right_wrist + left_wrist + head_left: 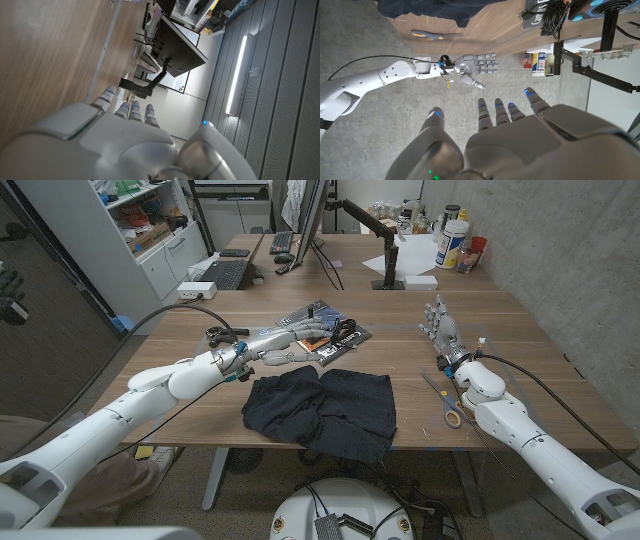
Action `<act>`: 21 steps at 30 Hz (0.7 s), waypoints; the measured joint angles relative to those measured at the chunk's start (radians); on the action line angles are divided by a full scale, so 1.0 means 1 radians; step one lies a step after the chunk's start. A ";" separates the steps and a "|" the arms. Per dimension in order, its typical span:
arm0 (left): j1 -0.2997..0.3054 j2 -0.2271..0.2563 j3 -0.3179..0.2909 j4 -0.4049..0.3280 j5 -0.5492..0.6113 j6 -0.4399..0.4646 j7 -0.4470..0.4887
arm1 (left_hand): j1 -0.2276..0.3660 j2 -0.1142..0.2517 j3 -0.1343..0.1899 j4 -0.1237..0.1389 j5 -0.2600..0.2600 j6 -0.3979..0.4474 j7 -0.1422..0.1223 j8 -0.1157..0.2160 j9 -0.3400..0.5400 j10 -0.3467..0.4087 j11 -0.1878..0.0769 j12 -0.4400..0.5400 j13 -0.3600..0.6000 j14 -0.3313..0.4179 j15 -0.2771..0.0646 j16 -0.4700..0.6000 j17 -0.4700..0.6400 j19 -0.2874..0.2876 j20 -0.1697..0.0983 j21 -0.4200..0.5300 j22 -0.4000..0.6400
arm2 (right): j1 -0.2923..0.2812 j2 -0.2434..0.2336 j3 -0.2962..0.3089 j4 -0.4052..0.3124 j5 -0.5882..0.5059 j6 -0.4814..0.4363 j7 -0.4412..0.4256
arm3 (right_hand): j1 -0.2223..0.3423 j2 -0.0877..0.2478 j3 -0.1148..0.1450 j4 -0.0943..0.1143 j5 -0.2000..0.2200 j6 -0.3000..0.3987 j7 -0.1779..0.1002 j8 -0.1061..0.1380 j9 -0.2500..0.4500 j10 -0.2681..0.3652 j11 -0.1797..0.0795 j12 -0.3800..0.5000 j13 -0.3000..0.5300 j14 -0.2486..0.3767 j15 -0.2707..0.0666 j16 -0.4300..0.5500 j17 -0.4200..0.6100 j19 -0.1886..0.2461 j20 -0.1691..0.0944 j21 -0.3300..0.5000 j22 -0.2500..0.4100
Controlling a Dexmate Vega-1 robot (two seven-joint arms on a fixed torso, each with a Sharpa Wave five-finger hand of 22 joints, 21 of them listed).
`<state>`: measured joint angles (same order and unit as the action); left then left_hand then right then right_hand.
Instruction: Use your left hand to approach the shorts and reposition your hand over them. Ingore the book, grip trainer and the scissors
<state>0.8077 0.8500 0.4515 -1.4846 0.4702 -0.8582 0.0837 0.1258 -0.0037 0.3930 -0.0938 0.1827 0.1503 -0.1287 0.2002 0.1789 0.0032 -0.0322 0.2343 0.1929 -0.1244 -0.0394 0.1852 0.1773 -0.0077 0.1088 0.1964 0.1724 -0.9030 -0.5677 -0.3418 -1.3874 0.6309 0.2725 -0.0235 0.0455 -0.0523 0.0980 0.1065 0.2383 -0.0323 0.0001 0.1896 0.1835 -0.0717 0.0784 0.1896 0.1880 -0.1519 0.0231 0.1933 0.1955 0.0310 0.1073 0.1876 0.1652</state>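
Head view, frame centre: left hand (283,348), released with fingers spread, should drift down-right to hover squarely over the shorts (325,412).

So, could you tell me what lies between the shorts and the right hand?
In the head view, the scissors lie on the table between the shorts and the right hand.

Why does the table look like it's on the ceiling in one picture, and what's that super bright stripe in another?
Left wrist view: the camera is turned upside down, so the table sits above the left hand. Right wrist view: the stripe is a long lamp glaring white. Head view: even light, and the dark shorts show little detail.
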 measured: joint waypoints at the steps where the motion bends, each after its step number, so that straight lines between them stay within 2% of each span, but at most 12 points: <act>1: 0.000 0.000 0.000 0.000 0.003 -0.001 0.001 | 0.000 0.000 0.000 0.000 0.000 0.000 0.000 0.000 0.000 0.000 0.000 0.000 0.000 0.000 0.000 0.000 0.000 0.000 0.000 0.000 0.000 | 0.000 0.000 0.000 0.000 0.000 0.000 0.000 | 0.000 0.000 0.000 0.000 0.000 0.000 0.000 0.000 0.000 0.000 0.000 0.000 0.000 0.000 0.000 0.000 0.000 0.000 0.000 0.000 0.000; 21: -0.003 0.017 0.010 0.004 0.092 -0.029 0.054 | 0.000 0.000 0.001 -0.007 0.000 0.000 0.000 -0.008 0.000 -0.012 0.004 -0.008 0.000 -0.005 0.005 0.000 0.000 0.000 -0.011 0.000 0.000 | -0.007 -0.001 0.000 -0.008 -0.003 -0.001 -0.009 | 0.000 0.000 0.000 0.000 0.000 0.000 0.000 0.000 0.000 0.000 0.000 0.000 0.000 0.000 0.000 0.000 0.000 0.000 0.000 0.000 0.000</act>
<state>0.8050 0.8670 0.4620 -1.4803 0.5619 -0.8873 0.1379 0.1258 -0.0037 0.3941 -0.1012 0.1827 0.1502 -0.1287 0.1922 0.1789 -0.0087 -0.0279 0.2259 0.1929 -0.1294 -0.0344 0.1849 0.1773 -0.0076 0.0979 0.1964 0.1725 -0.9101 -0.5689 -0.3420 -1.3953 0.6274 0.2718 -0.0323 0.0455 -0.0523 0.0980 0.1065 0.2383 -0.0323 0.0001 0.1896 0.1836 -0.0717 0.0784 0.1896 0.1880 -0.1520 0.0231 0.1933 0.1956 0.0310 0.1073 0.1876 0.1652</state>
